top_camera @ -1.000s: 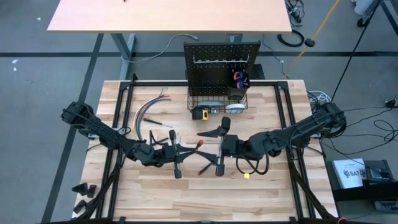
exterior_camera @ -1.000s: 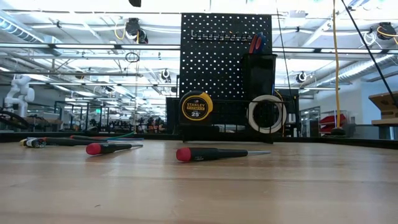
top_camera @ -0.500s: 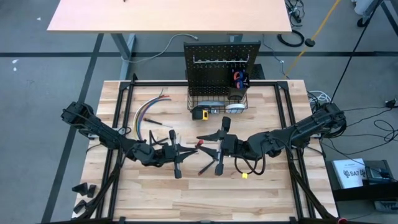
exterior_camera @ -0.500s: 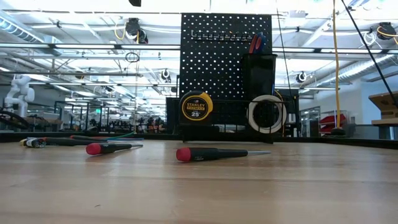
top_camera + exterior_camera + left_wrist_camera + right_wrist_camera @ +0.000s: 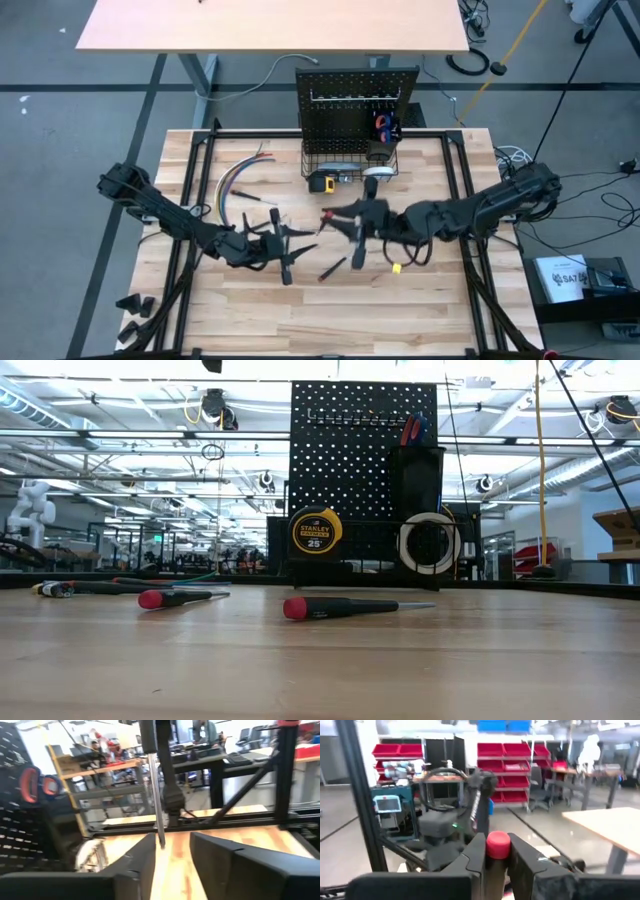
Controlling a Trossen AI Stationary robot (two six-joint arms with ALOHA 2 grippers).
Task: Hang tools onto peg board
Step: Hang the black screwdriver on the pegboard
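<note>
The peg board (image 5: 357, 100) stands upright at the table's far edge, with a yellow tape measure (image 5: 316, 531) in its basket and orange-handled scissors (image 5: 412, 428) in its cup. My right gripper (image 5: 498, 851) hovers mid-table (image 5: 338, 217), shut on a red-capped screwdriver (image 5: 326, 214). The screwdriver's metal shaft (image 5: 156, 795) hangs down in front of my left gripper (image 5: 172, 857), which is open just to its left (image 5: 298, 238). Its tip is at the gap between the left fingers; whether it touches them, I cannot tell. Two more red-capped screwdrivers (image 5: 150, 599) (image 5: 295, 607) lie flat on the table. My right gripper pinches the screwdriver's handle between its two fingers (image 5: 475, 852), just below the red cap (image 5: 498, 844), which sticks out past the fingertips. The fingers lie across the tool. The shaft points down and the screwdriver is lifted clear of the table.
A bundle of coloured wires (image 5: 236, 180) lies at the far left of the table. A loose dark tool (image 5: 333, 267) lies near my right gripper. A white reel (image 5: 428, 543) sits in the basket. A yellow tag (image 5: 396, 268) hangs on the right arm's cable.
My right gripper has shut on the screwdriver's handle and moved a little toward the table's far edge. My left gripper has let go of the screwdriver and stayed in place.
</note>
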